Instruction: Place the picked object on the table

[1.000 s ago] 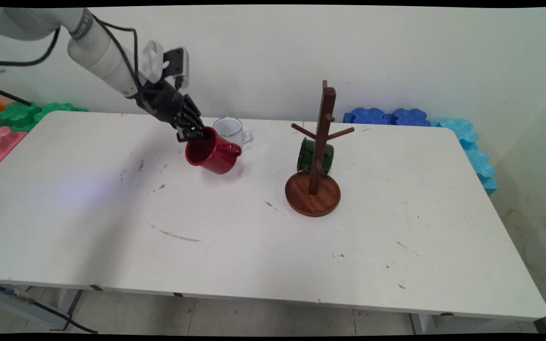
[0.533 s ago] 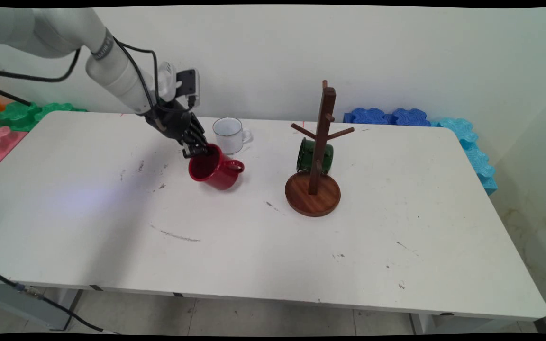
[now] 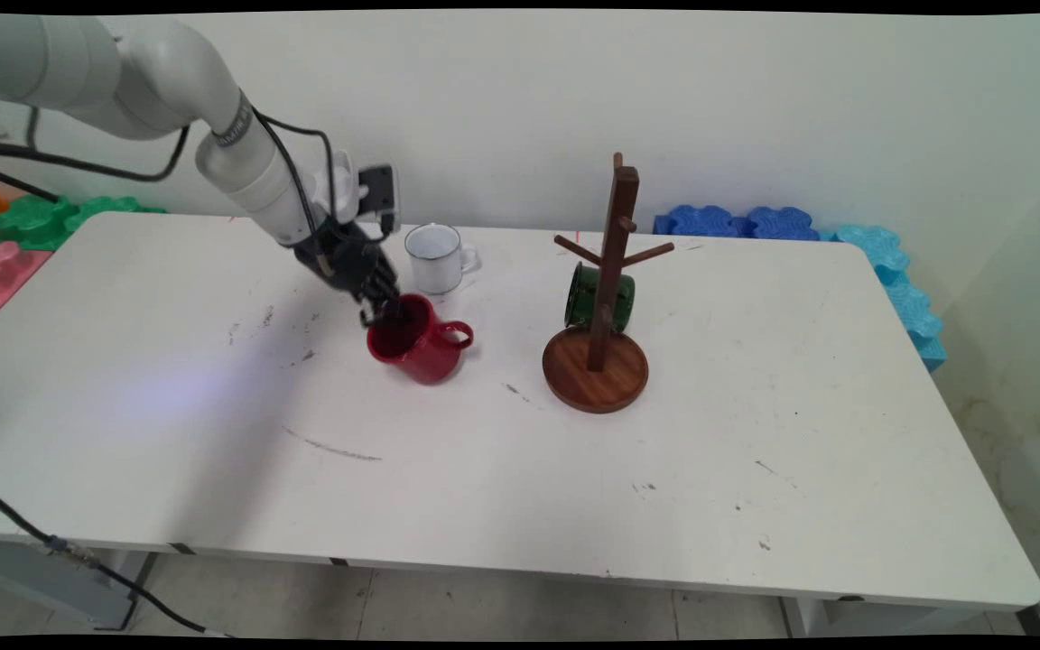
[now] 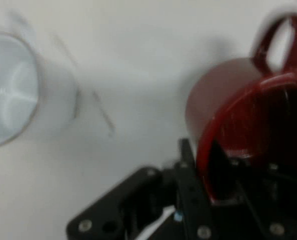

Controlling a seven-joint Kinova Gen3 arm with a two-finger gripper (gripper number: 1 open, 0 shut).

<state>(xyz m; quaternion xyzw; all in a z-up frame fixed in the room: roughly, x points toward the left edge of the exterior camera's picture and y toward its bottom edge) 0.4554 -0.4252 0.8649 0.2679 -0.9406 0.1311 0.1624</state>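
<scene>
Main view: black multi-fingered end effector [image 3: 382,310] clamped on the rim of a glossy red metal mug [image 3: 416,341], just above or on the white worktop [image 3: 520,469].

Hand view confirms the grip: one finger [image 4: 188,190] lies outside the red wall and another sits inside the mug [image 4: 248,125], so the end effector is closed on the rim. The mug is tilted, mouth toward the arm, handle pointing to the picture's right; whether its base touches the worktop cannot be told. A white enamel mug [image 3: 435,257] stands upright just behind it. A dark wooden mug tree on a round base [image 3: 601,307] stands to the right, well apart, with a dark green mug [image 3: 585,296] hanging low on it. Blue foam tiles [image 3: 737,222] lie behind the worktop.
</scene>
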